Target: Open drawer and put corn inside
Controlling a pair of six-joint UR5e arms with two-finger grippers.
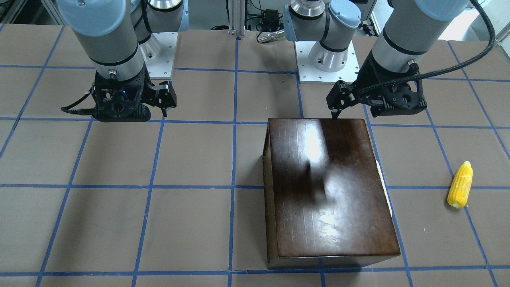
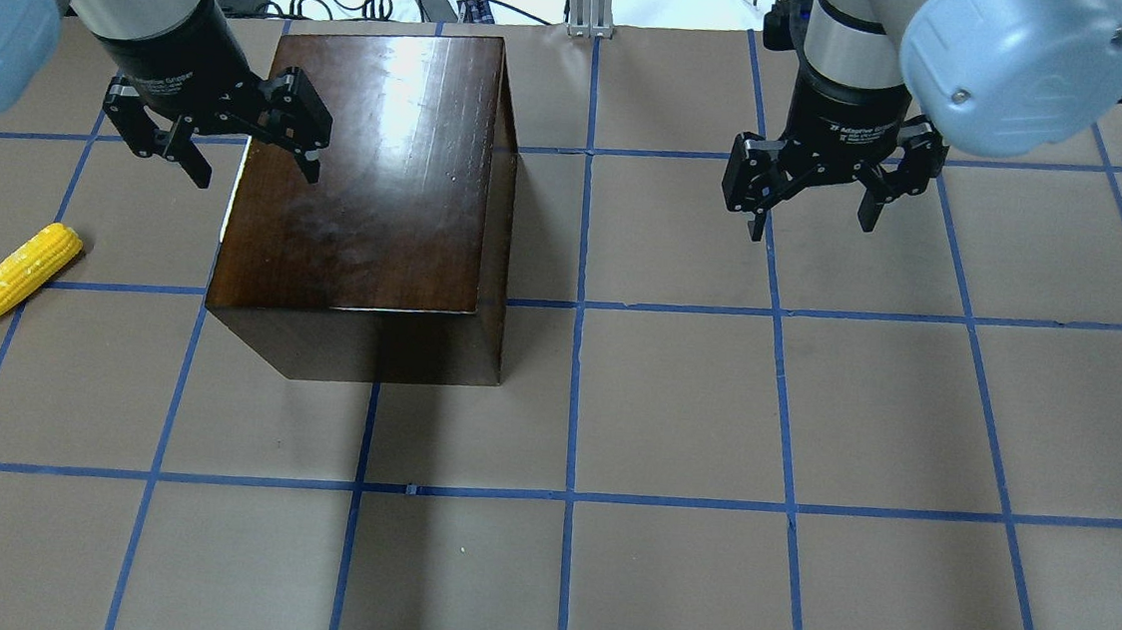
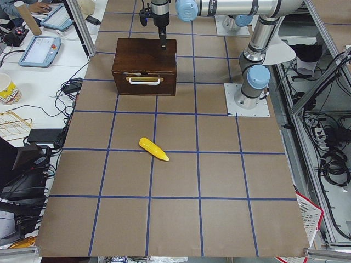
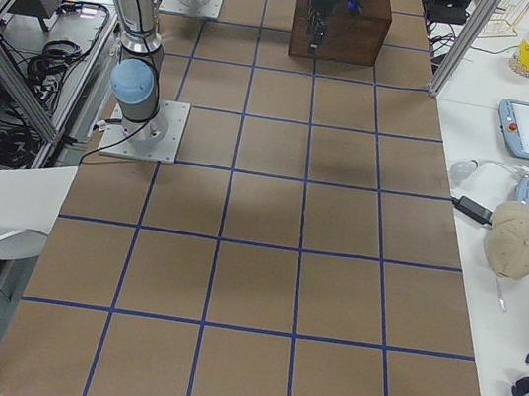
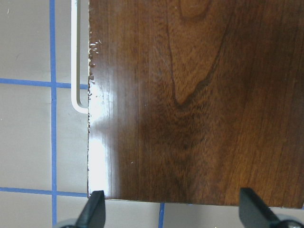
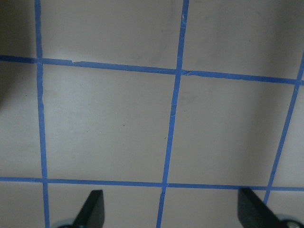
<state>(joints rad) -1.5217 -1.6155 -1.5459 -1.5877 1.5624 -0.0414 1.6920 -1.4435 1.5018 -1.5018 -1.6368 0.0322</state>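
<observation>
The step in hand is judged to be the opening of the drawer, which is seen shut in the left face of the dark glossy box. Its white handle stands just off that face. The left gripper is held with its fingers spread wide above the left edge of the box top, almost over the handle, and nothing is gripped. The right gripper is likewise spread and empty, well to the right over the bare table. The corn lies on the table left of the box and apart from it, on the side toward which the drawer opens. To do the step well, the left gripper should probably be lowered past the box edge until the handle's bar is taken between its fingers. The pull should then be made straight leftward and level, slowly, since the box may slide, and it should be stopped short of the corn. Small white print on both gripper bodies appears to read "Adaptive Gripper"; the rest cannot be read.
</observation>
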